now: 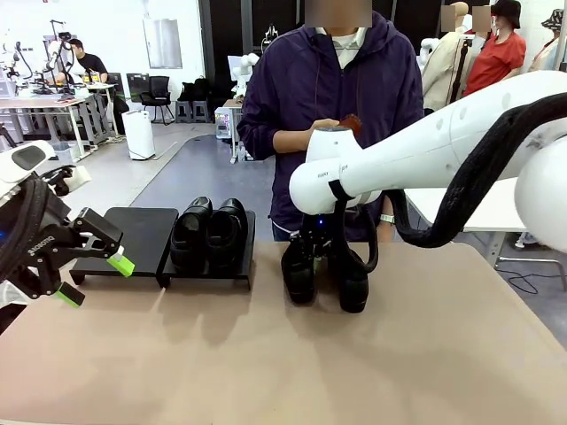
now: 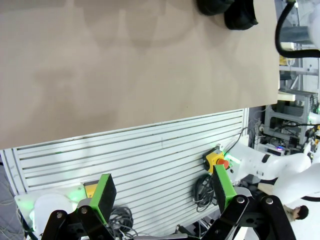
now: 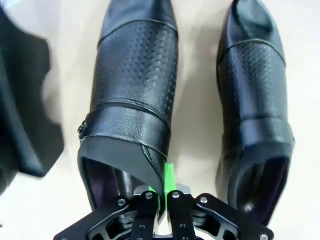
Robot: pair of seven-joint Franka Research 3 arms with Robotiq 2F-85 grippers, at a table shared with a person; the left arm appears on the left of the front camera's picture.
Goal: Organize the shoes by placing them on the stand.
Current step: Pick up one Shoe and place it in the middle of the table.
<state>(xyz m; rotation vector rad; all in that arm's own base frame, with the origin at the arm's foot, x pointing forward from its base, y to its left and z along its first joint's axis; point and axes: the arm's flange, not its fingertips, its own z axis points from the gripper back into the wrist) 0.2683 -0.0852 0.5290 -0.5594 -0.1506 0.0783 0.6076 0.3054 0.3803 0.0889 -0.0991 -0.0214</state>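
Two glossy black shoes (image 1: 208, 232) sit side by side on the right panel of the low black stand (image 1: 133, 235); its left panel is bare. Two more shoes (image 1: 299, 270) (image 1: 353, 282) stand on the tan table in front of the person. My right gripper (image 1: 323, 252) is shut on one of them. In the right wrist view my right gripper (image 3: 167, 187) is shut on the inner collar edge of the left shoe (image 3: 132, 100), with the other shoe (image 3: 257, 100) beside it. My left gripper (image 1: 96, 280) hangs open and holds nothing at the table's left, its fingers (image 2: 102, 197) spread wide.
A person in a purple jacket stands at the far side, holding a small dark-red object (image 1: 352, 122). The left wrist view looks down past the table's near edge (image 2: 125, 135) at a slatted base with a yellow emergency button (image 2: 217, 160). A dark blurred shape (image 3: 20, 125) lies left of the gripped shoe.
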